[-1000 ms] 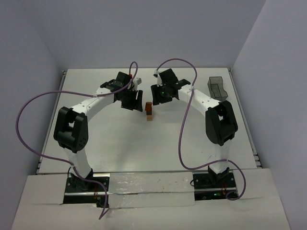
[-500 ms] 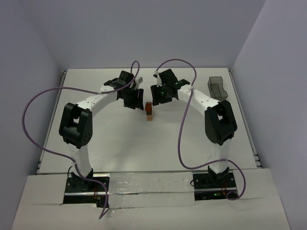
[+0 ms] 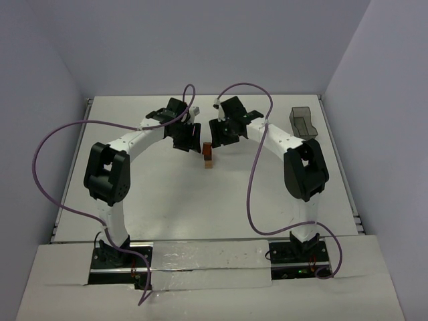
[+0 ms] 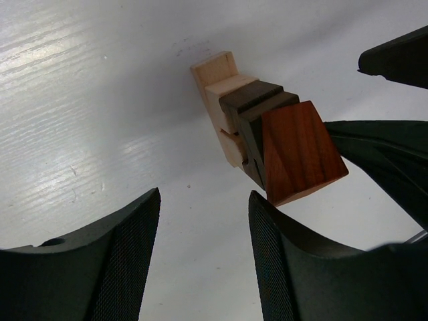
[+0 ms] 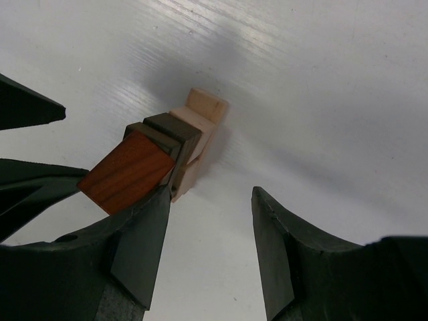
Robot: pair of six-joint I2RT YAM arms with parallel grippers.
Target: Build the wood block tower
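Left gripper (image 4: 204,195) nearer tower (image 4: 267,140); right gripper (image 5: 210,194) opposite, small gaps.

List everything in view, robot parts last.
wood block tower: one stack, reddish-brown block on top, dark brown under it, light tan at the bottom, mid-table between the two grippers
bin: one, grey translucent, far right of the table
table: one, white, under everything
cables: two, purple, one looping off each arm
arms: two, white and black, bases at the near edge, both reaching toward the tower
left gripper: one, black, open, holding nothing, just left of the tower
right gripper: one, black, open, holding nothing, just right of the tower
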